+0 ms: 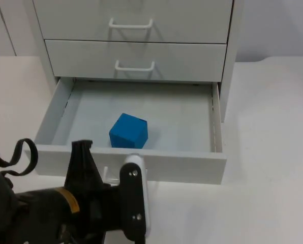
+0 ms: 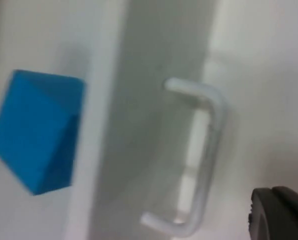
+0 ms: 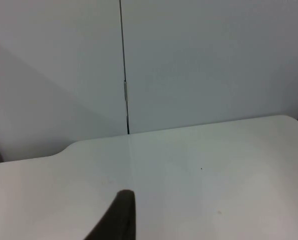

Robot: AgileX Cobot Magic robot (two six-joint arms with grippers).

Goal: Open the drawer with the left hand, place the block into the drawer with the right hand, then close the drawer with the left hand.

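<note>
The drawer (image 1: 141, 119) stands open with the blue block (image 1: 128, 131) on its floor, near the front panel. My left gripper (image 1: 108, 175) sits at the handle (image 2: 201, 160); whether its jaws are clenched, I cannot tell.

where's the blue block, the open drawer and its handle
blue block (image 1: 128, 131): top view, its upper face
open drawer (image 1: 215, 165): top view, front panel's bare right end
drawer handle (image 2: 209, 155): left wrist view, its long bar
</note>
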